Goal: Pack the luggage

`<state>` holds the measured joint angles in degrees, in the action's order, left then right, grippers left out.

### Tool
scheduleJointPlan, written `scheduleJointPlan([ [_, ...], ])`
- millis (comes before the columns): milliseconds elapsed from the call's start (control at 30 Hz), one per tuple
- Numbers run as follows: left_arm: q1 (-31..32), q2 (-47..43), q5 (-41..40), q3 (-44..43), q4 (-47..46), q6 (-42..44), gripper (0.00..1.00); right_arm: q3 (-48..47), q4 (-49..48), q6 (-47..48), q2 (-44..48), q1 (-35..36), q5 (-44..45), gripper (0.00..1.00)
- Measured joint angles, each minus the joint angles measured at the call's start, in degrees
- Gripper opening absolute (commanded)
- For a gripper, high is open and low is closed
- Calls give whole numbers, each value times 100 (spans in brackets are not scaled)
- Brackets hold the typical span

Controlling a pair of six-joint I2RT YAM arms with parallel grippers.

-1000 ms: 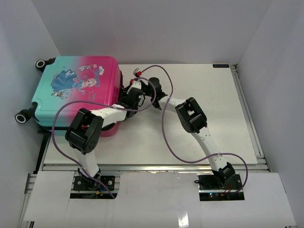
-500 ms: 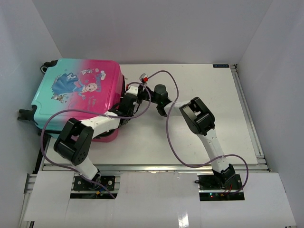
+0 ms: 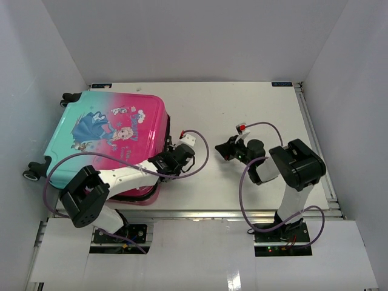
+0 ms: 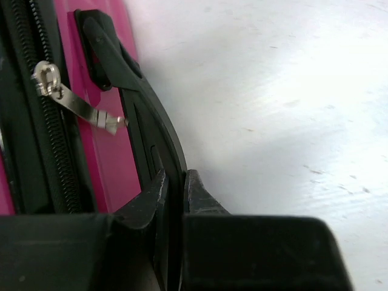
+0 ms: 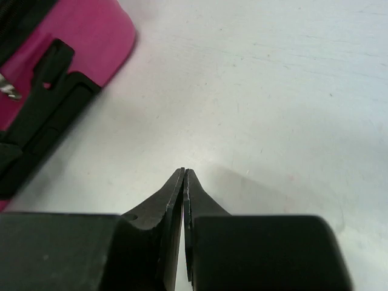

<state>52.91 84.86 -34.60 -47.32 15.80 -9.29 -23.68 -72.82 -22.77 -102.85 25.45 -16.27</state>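
The small hard-shell suitcase (image 3: 109,136), teal fading to pink with a cartoon princess print, lies shut and flat, print up, on the left part of the white counter (image 3: 254,103). It sits a little askew, its teal end past the counter's left edge and its black wheels (image 3: 29,174) out toward the left wall.

From overhead, the left arm partly covers the pink right edge, so the grip cannot be read there. The left wrist camera shows it: the left claw (image 4: 176,182) is pinching the black plastic carry handle (image 4: 148,115) on the suitcase's pink side, one finger on either side of the thin bar. That close view also shows a black zip (image 4: 57,163) running along the shell and a silver metal zip pull (image 4: 79,109) lying across the pink. The overhead view resolves neither.

The right claw (image 3: 224,148) is well apart from the suitcase, over bare counter near the middle. The right wrist camera shows its fingers pressed together with nothing between them, tips just above the white surface. The suitcase's pink corner and black handle sit in the upper left of that picture.

Purple cables (image 3: 242,188) loop from both arms, and the left arm's cable crosses the near part of the suitcase lid. Plain white walls (image 3: 182,36) close in the counter on three sides.
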Motion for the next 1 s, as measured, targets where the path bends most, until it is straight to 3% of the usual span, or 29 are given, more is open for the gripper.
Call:
scheduleJointPlan([
  [100,402,212,-107,-213,75,-6,0,523,-102,-69,577,116,141,8],
  [267,766,56,277,-182,-91,-195,0,364,103,-100,651,129,-65,8],
  [567,838,-1574,1459,1108,-559,-126,0,249,704,-29,1373,129,-258,10],
  [733,845,-2194,1687,1490,-445,-111,0,-138,983,131,1380,145,-767,43],
  [1000,854,-2458,1708,1652,-416,-169,0,-671,839,572,907,436,-1736,60],
])
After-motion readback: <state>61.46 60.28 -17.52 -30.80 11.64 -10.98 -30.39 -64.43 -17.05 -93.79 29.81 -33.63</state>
